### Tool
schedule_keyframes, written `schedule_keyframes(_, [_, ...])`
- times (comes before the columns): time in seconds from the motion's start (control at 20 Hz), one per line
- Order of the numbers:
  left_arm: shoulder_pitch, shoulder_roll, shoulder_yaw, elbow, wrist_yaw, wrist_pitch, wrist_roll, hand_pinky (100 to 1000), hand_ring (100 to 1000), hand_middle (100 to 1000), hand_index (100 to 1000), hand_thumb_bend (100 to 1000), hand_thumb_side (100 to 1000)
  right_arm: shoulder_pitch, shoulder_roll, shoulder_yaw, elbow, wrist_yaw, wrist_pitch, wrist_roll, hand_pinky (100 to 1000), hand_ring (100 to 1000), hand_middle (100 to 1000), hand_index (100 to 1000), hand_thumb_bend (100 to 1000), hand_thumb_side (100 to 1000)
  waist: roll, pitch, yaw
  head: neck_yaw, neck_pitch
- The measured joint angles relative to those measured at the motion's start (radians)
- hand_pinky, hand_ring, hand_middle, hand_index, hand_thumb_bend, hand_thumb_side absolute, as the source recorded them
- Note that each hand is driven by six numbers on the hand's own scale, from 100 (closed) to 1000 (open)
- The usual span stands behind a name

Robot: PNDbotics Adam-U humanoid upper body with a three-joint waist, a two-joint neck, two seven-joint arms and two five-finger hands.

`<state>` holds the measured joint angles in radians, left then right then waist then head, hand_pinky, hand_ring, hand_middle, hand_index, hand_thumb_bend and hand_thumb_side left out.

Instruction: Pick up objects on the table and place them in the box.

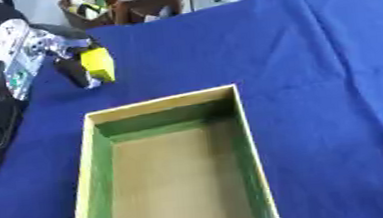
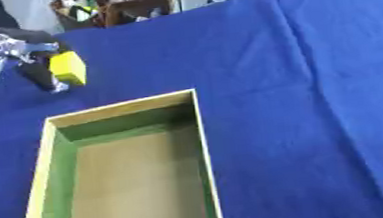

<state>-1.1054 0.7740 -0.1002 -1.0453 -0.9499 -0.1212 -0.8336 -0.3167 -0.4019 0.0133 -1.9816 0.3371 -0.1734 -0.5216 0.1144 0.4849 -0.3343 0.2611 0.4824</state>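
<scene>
My left hand (image 1: 65,58) is curled round the yellow block (image 1: 99,64), pinched at my fingertips w/ its far face sticking out, held above the blue cloth (image 1: 314,69), box (image 1: 90,156) just below-right, approx. beside it.

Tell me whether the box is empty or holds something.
Empty: the green-walled open rectangular box shows only its bare tan floor; its near end is cut off.

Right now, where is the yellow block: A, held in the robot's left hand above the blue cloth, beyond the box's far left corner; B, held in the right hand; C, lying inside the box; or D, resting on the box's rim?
A: the left hand has its fingers curled round the yellow block over the blue cloth, and the box holds nothing.
</scene>
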Motion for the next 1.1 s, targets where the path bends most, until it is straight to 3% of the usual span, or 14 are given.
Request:
schedule_keyframes(0.15, [0.001,0.000,0.000,-0.001,0.019,0.026,0.032,134,361,262,357,100,286,0.000,0.000,0.000,0.000,0.000,0.002,-0.003,572,629,494,760,100,670,0.000,-0.006,-0.001,0.001,0.001])
schedule_keyframes(0.5, [0.006,0.000,0.000,-0.006,0.045,0.061,0.135,100,325,175,293,100,296,0.008,0.000,-0.002,0.000,-0.001,0.004,-0.007,574,630,495,760,100,650,0.000,-0.033,0.004,0.002,0.011])
schedule_keyframes(0.55, [0.006,0.000,0.000,-0.006,0.054,0.063,0.138,100,313,151,283,100,364,0.010,0.000,-0.004,0.000,-0.001,0.005,-0.009,574,630,496,760,100,666,0.000,-0.039,0.008,0.002,0.016])
schedule_keyframes(0.6, [0.006,0.000,0.000,-0.009,0.065,0.066,0.141,100,306,140,280,100,301,0.010,0.000,-0.006,0.000,-0.001,0.006,-0.009,574,630,496,760,100,644,0.000,-0.044,0.013,0.002,0.020])
schedule_keyframes(0.7, [0.007,0.000,0.000,-0.028,0.089,0.073,0.147,100,291,118,275,100,304,0.017,0.000,-0.007,0.000,-0.003,0.007,-0.012,575,631,497,760,100,640,0.000,-0.057,0.025,0.001,0.031])
schedule_keyframes(0.9, [0.038,0.019,-0.006,-0.138,0.155,0.104,0.173,100,258,100,265,100,308,0.028,-0.001,-0.014,0.000,-0.006,0.010,-0.018,575,631,499,760,100,622,0.000,-0.090,0.047,-0.009,0.055])
schedule_keyframes(1.1, [0.156,0.086,-0.022,-0.392,0.257,0.173,0.225,100,250,100,269,100,303,0.035,-0.009,-0.022,0.000,-0.015,0.012,-0.022,576,632,501,760,100,607,-0.001,-0.120,0.070,-0.025,0.072])
